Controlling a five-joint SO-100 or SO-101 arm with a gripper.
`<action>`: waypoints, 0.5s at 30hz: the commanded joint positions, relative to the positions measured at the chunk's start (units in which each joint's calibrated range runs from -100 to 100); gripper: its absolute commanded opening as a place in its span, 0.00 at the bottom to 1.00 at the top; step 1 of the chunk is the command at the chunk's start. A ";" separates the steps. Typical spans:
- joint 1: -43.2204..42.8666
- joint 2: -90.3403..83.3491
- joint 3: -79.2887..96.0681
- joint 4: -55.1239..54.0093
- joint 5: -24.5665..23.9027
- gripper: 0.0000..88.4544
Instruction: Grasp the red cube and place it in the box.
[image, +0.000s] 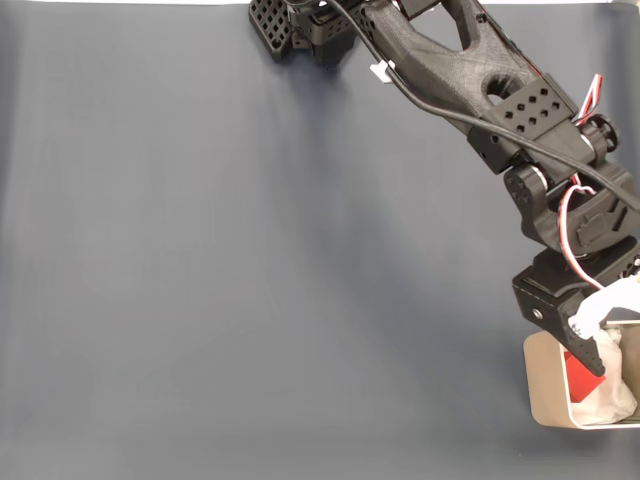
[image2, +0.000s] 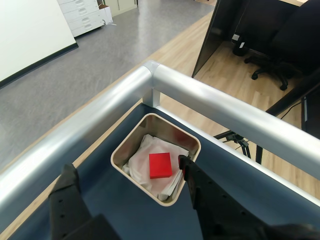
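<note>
Red cube (image2: 160, 165) lying on white lining inside box (image2: 123, 145); gripper (image2: 127, 176) spread open, empty, hovering at six o'clock.

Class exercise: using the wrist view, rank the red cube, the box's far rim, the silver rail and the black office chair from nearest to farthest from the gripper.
From the gripper:
1. Red cube, lying inside the box, just ahead of the fingertips.
2. Box's far rim, beyond the cube.
3. Silver rail, along the table edge.
4. Black office chair, upper right, on the floor.
</note>
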 joint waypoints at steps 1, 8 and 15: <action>-0.39 -1.49 -2.83 -1.19 0.10 0.53; -0.32 -1.49 -2.92 -1.77 0.00 0.53; -0.18 -1.49 -2.83 -1.85 -0.29 0.53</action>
